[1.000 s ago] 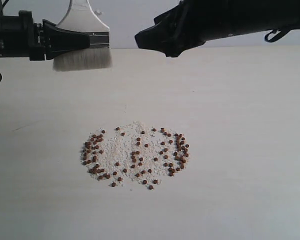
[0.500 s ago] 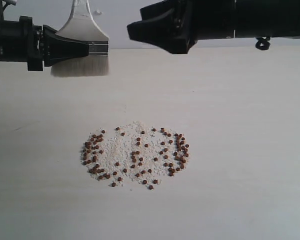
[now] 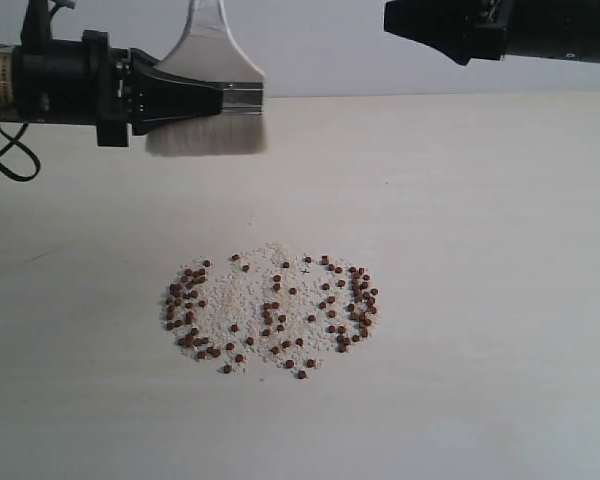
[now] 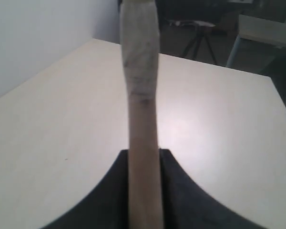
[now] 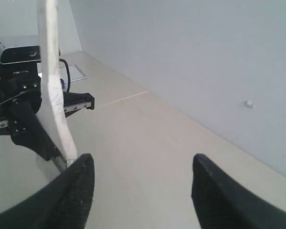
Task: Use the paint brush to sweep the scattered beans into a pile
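- Above the bench's (image 3: 500, 300) far side, the left hand (image 3: 212, 97) pinches the paint brush (image 3: 208, 132) by the ferrule; it is likely light, with a stiff handle and soft bristles.
- The right hand (image 5: 140, 186) hangs spread and empty.
- The beans (image 3: 267, 318), tiny and apt to roll, lie scattered mid-bench.

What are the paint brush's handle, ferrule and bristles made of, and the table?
The paint brush: handle looks like pale bare wood, faint grain showing; ferrule bright silver metal, by its sheen; bristles soft cream fibre, natural or synthetic unclear. The table: matte pale surface, laminate or painted wood, cannot tell.
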Robot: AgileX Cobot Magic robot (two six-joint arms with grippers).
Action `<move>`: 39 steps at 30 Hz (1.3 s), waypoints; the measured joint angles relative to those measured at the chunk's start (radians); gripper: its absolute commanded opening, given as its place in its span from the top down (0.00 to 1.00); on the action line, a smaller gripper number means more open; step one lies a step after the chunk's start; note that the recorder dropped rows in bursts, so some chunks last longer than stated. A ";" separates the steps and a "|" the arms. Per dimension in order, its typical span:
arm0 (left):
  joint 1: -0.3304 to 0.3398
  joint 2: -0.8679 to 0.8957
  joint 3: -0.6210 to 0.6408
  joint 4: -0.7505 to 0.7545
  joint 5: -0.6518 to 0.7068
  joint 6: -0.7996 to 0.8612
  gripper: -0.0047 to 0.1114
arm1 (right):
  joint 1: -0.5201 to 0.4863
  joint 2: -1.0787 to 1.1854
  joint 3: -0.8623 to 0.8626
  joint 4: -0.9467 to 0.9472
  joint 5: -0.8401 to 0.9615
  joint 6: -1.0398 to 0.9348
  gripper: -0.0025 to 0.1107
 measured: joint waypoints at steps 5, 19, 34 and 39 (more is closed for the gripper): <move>-0.082 0.000 0.000 -0.008 -0.002 0.047 0.96 | 0.048 0.000 0.000 -0.004 0.005 0.006 0.35; -0.108 0.000 0.000 -0.002 -0.002 0.102 0.96 | 0.177 -0.169 0.000 -0.115 0.019 0.047 0.35; -0.154 0.000 0.000 -0.039 -0.002 0.144 0.96 | 0.241 -0.130 0.000 -0.096 0.017 0.022 0.35; -0.160 0.000 0.000 -0.046 -0.002 0.146 0.96 | 0.265 -0.123 0.000 -0.085 0.018 0.005 0.35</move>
